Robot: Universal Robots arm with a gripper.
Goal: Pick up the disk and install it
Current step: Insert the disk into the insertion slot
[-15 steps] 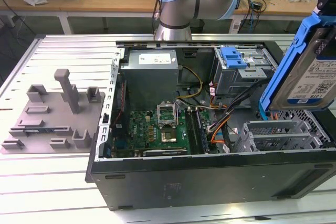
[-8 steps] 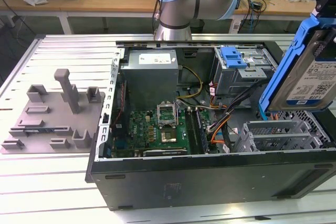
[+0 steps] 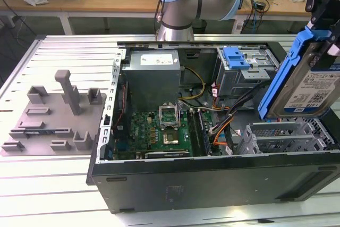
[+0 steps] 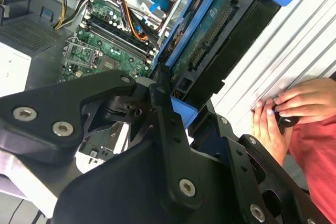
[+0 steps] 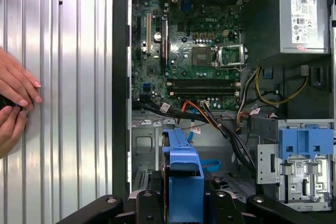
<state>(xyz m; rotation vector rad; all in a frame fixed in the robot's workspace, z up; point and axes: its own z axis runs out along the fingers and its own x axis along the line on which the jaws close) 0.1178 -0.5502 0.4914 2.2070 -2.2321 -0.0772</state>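
The gripper gripped the disk tightly by its blue carrier frame, seemingly at one end. The disk jutted tilted beyond the jaws, clear above the open computer case, whose motherboard lay below the gripper.

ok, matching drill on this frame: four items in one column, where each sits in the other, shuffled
1 disk
2 grey fixture plate
3 blue bracket
4 motherboard

A atop the drive cage
B on the table, at the exterior view's left of the case
C held in the gripper, raised over the case
D flat on the case's floor

Pairs: 1-C, 2-B, 3-A, 4-D
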